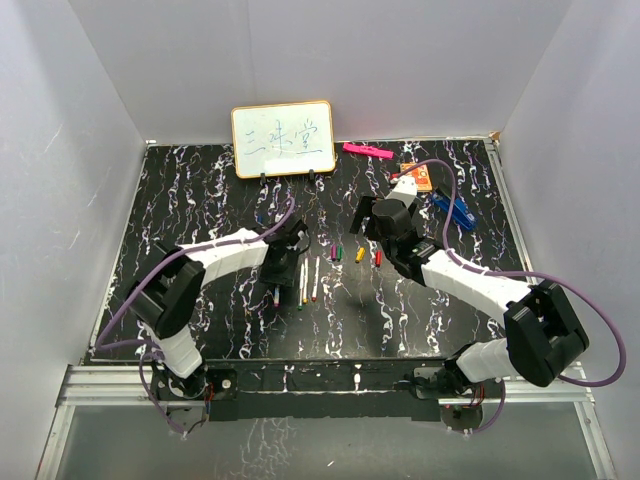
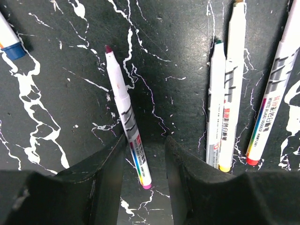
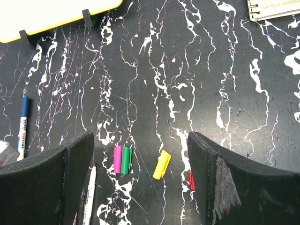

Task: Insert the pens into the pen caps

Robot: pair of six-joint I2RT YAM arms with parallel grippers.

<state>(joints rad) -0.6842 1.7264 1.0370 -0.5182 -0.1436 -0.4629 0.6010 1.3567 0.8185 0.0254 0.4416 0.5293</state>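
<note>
Several white pens (image 1: 303, 283) lie side by side at the table's middle. My left gripper (image 1: 283, 248) is low over them and open. In the left wrist view (image 2: 145, 140) its fingers straddle the rear end of a purple-tipped pen (image 2: 123, 112), which lies flat, touching neither pad clearly. Green-tipped (image 2: 215, 103), yellow-ended (image 2: 232, 89) and red-ended (image 2: 272, 93) pens lie to its right. My right gripper (image 1: 380, 225) is wide open and empty (image 3: 140, 138) above the caps: pink-purple (image 3: 117, 159), green (image 3: 126, 160), yellow (image 3: 162, 164), and red (image 3: 191, 180) half hidden by the right finger.
A small whiteboard (image 1: 283, 138) stands at the back. A pink flat bar (image 1: 367, 151), an orange-edged notepad (image 1: 417, 178) and a blue stapler (image 1: 455, 210) lie at the back right. A blue-capped pen (image 3: 22, 122) lies apart, left of the caps.
</note>
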